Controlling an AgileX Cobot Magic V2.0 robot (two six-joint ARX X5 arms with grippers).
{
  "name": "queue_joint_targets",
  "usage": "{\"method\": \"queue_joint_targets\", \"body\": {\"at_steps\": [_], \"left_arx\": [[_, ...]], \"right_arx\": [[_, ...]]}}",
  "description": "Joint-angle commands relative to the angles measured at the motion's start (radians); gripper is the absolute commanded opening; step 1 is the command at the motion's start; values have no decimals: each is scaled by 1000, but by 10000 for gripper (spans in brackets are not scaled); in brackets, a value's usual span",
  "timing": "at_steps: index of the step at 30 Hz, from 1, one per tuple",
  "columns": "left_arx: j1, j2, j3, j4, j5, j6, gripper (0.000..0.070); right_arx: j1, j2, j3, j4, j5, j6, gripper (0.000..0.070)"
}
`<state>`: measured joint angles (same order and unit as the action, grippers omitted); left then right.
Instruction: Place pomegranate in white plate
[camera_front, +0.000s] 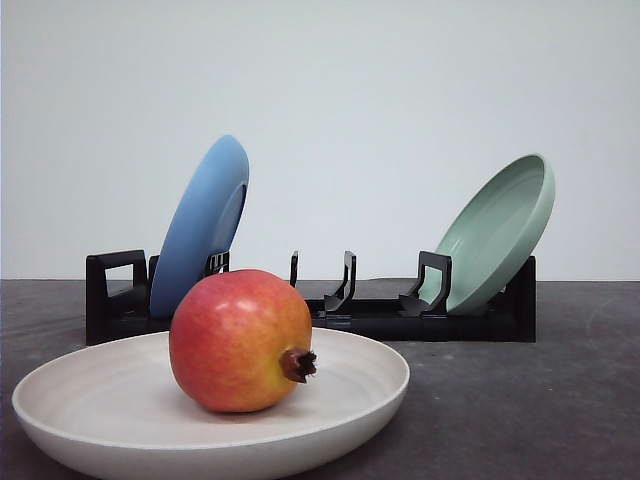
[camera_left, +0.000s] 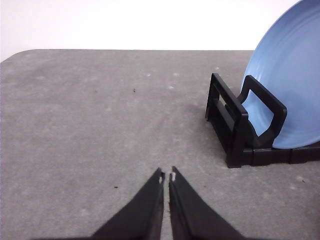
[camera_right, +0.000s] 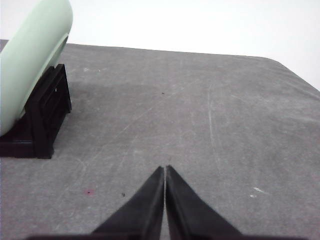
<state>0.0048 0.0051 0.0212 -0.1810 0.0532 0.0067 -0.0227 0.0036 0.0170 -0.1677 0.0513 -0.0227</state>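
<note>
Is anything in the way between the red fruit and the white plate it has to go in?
No. In the front view the pomegranate already sits inside the white plate, so nothing lies between them. The black rack with the blue plate and green plate stands behind. Both end effectors, left and right, are shut over bare table.

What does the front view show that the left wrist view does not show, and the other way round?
Front view: the red-yellow round pomegranate lying in the wide off-white plate, and the pale green plate leaning in the black rack.
Left wrist view: the shut left gripper over bare grey table.
Both: the blue plate in the black rack.
</note>
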Motion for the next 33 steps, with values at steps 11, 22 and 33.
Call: {"method": "queue_joint_targets", "body": {"at_steps": [11,22,33], "left_arx": [[2,-2,-9,-5,7,-3,0],[2,-2,-9,-5,7,-3,0],[2,-2,-9,-5,7,-3,0]], "right_arx": [[-2,0,-5,10,1,-4,0],[-2,0,-5,10,1,-4,0],[-2,0,-5,10,1,-4,0]]}}
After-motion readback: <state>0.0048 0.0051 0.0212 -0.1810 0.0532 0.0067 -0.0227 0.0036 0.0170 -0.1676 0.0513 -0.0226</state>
